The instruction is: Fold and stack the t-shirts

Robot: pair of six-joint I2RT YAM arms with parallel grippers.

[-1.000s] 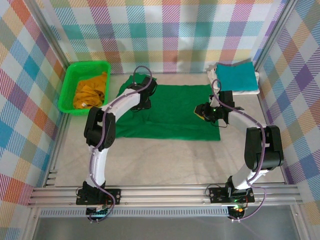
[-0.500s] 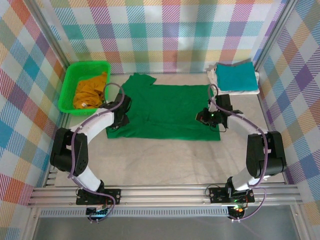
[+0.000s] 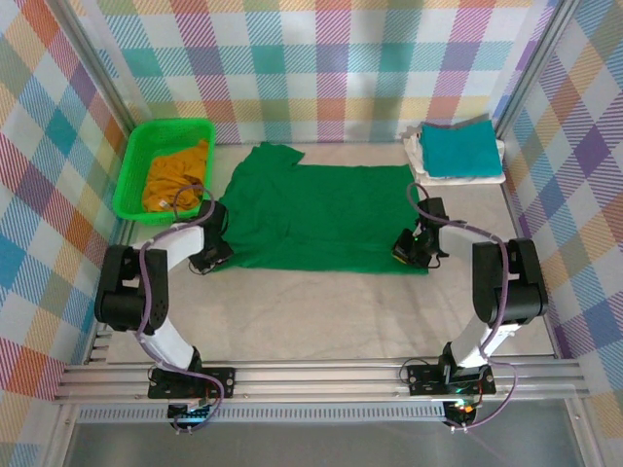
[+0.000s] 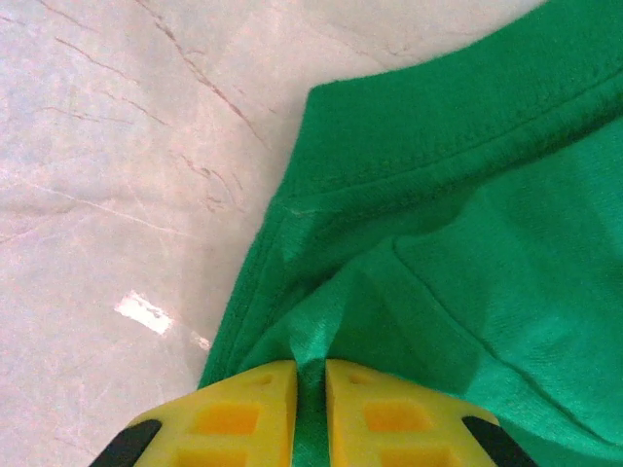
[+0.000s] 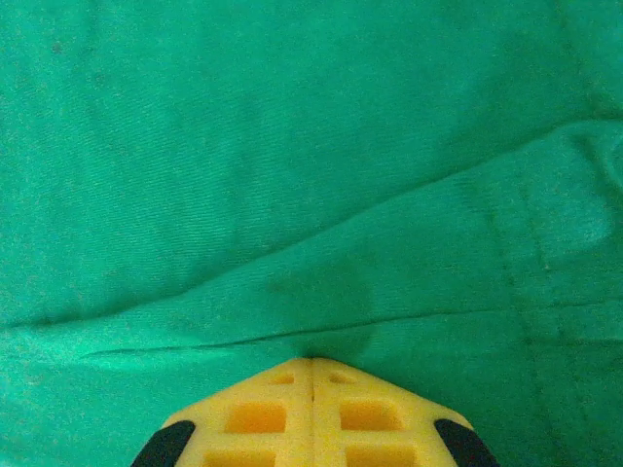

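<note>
1. The dark green t-shirt (image 3: 321, 214) lies spread flat in the middle of the tabletop (image 3: 321, 311). It is one plain-coloured layer with a sleeve poking out at the far left corner, and its near edge runs roughly straight between my two arms.
2. My left end effector (image 4: 311, 368) is at the shirt's near left corner. Its yellow pads are almost together, not yet pinching the ridge of green cloth beside the stitched hem.
3. My right end effector (image 5: 311, 362) is at the near right corner with its pads pressed together at a crease in the fabric. I cannot tell whether any cloth is caught between them.
4. At the back right, a teal t-shirt (image 3: 458, 148) sits folded on top of a white t-shirt (image 3: 412, 151).
5. At the back left, a mustard yellow t-shirt (image 3: 175, 177) lies crumpled inside the bright green basket (image 3: 175, 124).
6. I count four shirts, one of each colour, one basket and two end effectors.
</note>
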